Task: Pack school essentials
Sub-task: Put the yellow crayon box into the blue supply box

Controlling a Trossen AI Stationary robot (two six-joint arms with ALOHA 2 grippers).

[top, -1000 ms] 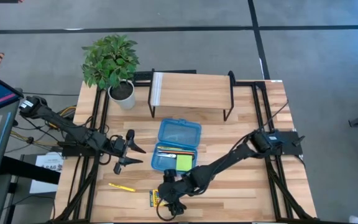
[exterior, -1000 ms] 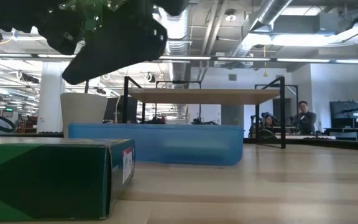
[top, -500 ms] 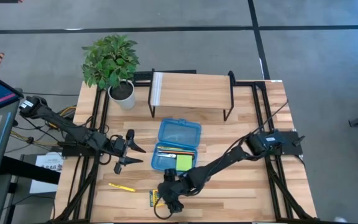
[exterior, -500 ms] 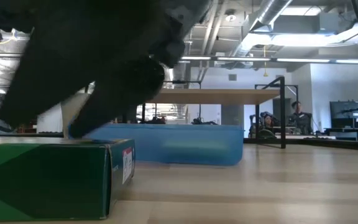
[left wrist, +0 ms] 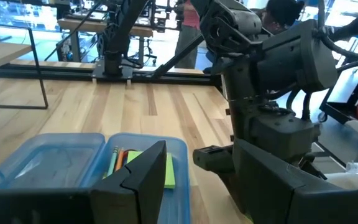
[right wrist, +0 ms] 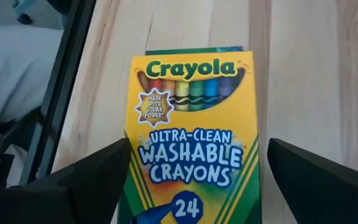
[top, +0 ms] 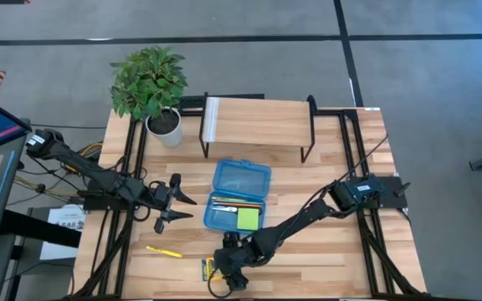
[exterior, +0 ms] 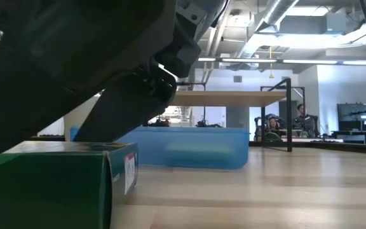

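Observation:
The yellow-green crayon box (right wrist: 191, 137) lies flat near the table's near edge and also shows in the high view (top: 208, 267). My right gripper (right wrist: 199, 148) is open and low over it, one finger on each long side. In the low view a finger (exterior: 116, 111) reaches down to the box's top (exterior: 56, 147). The open blue case (top: 239, 196) holds pencils and a lime-green pad (top: 248, 219). A yellow pencil (top: 164, 251) lies on the table. My left gripper (top: 174, 209) is open and empty, left of the case. My right gripper comes at the crayon box from above, fingers pointing down and set across its width, beside the two long edges (right wrist: 132, 155). I cannot tell whether the fingers touch the box. The box lies flat on the table.
A potted plant (top: 151, 84) stands at the far left. A wooden shelf on black legs (top: 258, 124) stands at the far middle, behind the case. Bare tabletop (top: 333, 259) lies to the right of my right arm.
My right gripper has come down onto the level of the crayon box and shifted a little toward the table's near edge. It now straddles the box. The box and my left arm have stayed where they were.

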